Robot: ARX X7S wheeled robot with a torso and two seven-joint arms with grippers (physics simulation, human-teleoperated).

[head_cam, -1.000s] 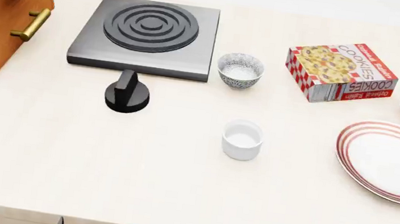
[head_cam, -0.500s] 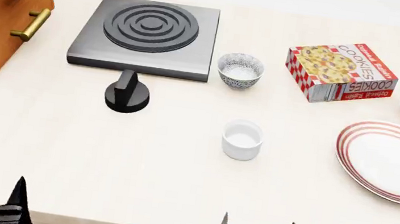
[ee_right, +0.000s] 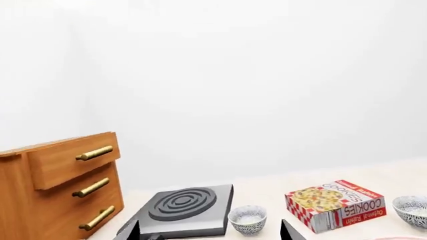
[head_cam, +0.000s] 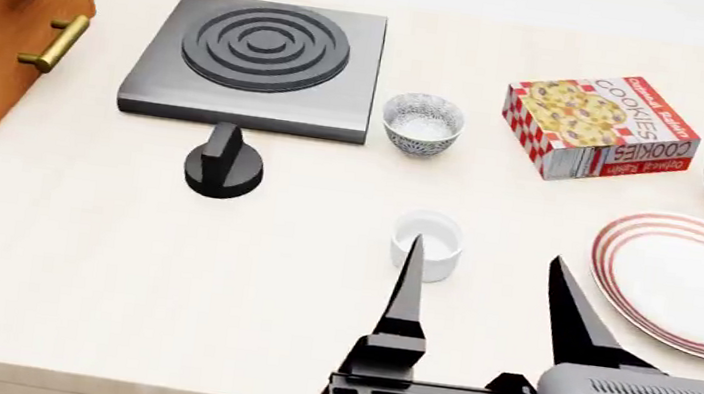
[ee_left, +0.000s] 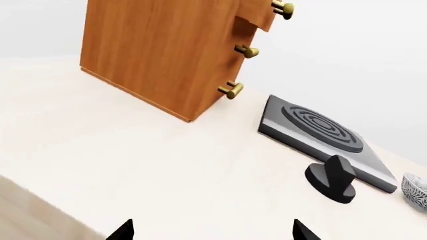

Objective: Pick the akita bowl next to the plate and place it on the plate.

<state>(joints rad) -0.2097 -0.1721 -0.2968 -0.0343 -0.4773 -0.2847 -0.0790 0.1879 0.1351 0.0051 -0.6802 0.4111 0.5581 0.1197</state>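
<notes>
Presently right gripper [head_cam: 484, 269] jaws spread wide, empty (above white cup [head_cam: 429, 246]), left jaws barely visible, unclear.

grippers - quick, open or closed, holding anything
Left gripper: open, jaws wide apart, holding nothing.
Right gripper: open, jaws spread, holding nothing.

kitchen | hot plate [head_cam: 259, 63] | wooden drawers [head_cam: 7, 24] | cookie box [head_cam: 601, 125] | plate [head_cam: 691, 284]
</notes>
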